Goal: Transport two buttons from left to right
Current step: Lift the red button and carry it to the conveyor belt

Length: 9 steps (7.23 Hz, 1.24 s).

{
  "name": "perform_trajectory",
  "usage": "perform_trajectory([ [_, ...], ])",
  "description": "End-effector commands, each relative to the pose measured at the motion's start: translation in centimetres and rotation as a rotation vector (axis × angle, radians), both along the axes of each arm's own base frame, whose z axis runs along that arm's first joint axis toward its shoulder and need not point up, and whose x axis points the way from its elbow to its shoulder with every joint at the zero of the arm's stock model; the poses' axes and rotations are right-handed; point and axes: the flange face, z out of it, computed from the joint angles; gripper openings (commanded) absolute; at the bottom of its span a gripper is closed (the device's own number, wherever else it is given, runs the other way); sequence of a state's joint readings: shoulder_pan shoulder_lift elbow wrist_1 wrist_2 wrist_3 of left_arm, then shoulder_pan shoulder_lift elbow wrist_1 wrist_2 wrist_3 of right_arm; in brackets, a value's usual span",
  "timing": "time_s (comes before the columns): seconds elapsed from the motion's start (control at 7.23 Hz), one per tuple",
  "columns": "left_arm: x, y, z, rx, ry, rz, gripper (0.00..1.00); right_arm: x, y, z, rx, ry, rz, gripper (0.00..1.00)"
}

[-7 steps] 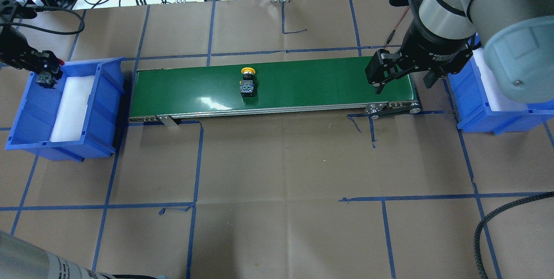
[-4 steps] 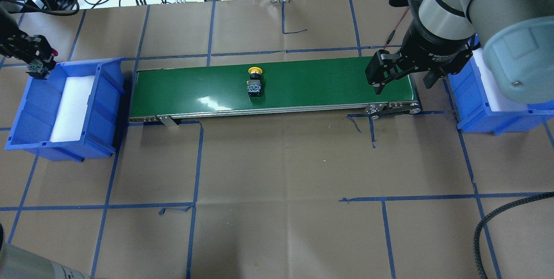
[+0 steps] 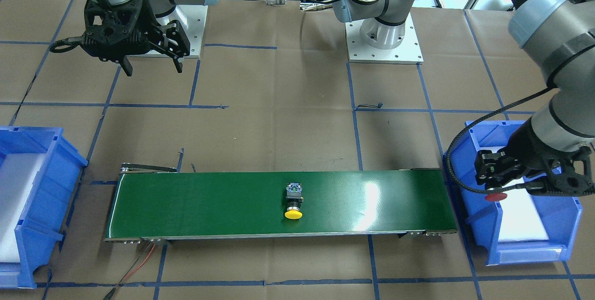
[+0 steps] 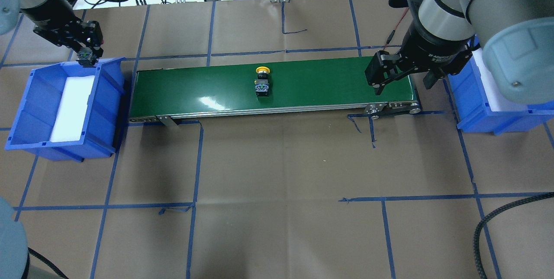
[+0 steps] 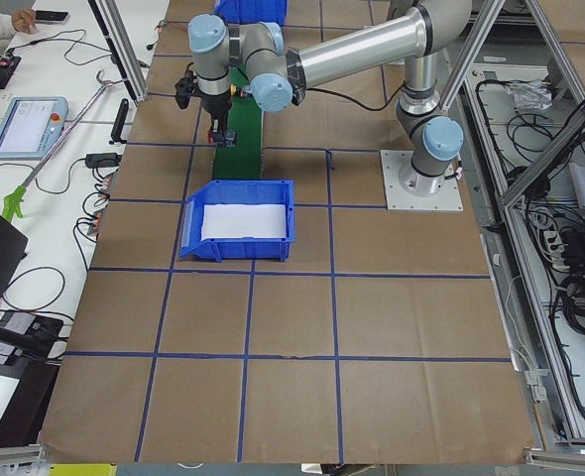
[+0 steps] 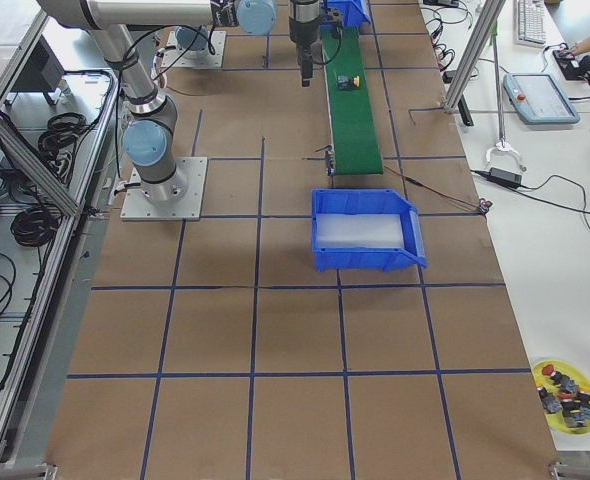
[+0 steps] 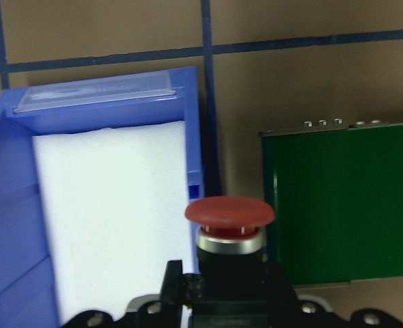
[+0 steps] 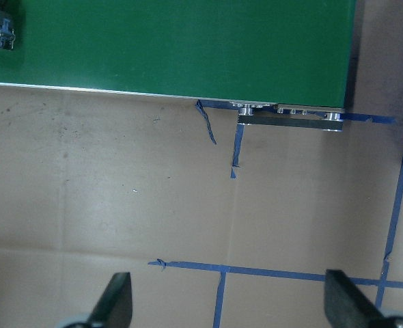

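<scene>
White lettering [image 4: 434,56] on the right arm's wrist is too small to read. The right gripper [image 4: 402,86] hangs spread wide and empty over the table beside the right end of the long green conveyor belt [image 4: 329,84]. The yellow mushroom-capped push-button [image 4: 262,81] lies on its side at mid-belt. The left gripper [image 4: 88,56] clamps the red mushroom-capped push-button [image 7: 230,225] just off the belt's left end, above the belt-side wall of a blue plastic bin [image 4: 26,97] lined with a white foam pad [image 4: 71,106]. A second blue bin [image 4: 476,114] stands beyond the belt's right end.

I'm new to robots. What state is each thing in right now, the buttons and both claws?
Yellow-capped push-button: lying on its side on the green conveyor belt.
Red-capped push-button: gripped, lifted off the table.
Left claw: shut on the red button.
Right claw: open, holding nothing.
</scene>
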<state>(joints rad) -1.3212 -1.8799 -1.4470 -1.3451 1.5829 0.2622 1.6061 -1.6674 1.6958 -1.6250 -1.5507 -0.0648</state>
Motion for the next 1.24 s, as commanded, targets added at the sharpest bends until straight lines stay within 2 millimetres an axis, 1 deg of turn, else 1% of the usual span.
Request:
perform_trajectory([
  [0.0, -3.6, 0.0, -0.5, 0.009, 0.006, 0.045, 0.01, 0.0, 0.0, 0.0, 0.000, -0.001, 0.000, 1.00],
  [0.14, -5.9, 0.1, -0.6, 0.008, 0.006, 0.045, 0.01, 0.0, 0.0, 0.0, 0.001, 0.000, 0.001, 1.00],
  [0.28, -6.8, 0.3, -1.4, 0.023, 0.010, 0.033, 0.01, 0.0, 0.0, 0.0, 0.000, 0.000, 0.000, 1.00],
  [0.55, -6.7, 1.2, -3.7, 0.048, -0.009, 0.022, 0.01, 0.0, 0.0, 0.0, 0.000, 0.000, 0.001, 1.00],
  [0.69, -6.5, 1.2, -4.6, 0.019, -0.023, 0.024, 0.01, 0.0, 0.0, 0.0, -0.002, -0.001, 0.000, 1.00],
  [0.83, -6.6, 1.7, -5.9, 0.013, -0.024, 0.026, 0.01, 0.0, 0.0, 0.0, 0.000, -0.001, 0.000, 1.00],
  [0.97, -6.1, 2.3, -7.6, -0.001, -0.024, 0.038, 0.01, 0.0, 0.0, 0.2, -0.003, -0.001, 0.001, 1.00],
  [1.11, -6.1, 2.8, -9.5, -0.019, -0.029, 0.036, 0.01, 0.0, 0.0, 0.2, -0.003, 0.000, 0.001, 1.00],
])
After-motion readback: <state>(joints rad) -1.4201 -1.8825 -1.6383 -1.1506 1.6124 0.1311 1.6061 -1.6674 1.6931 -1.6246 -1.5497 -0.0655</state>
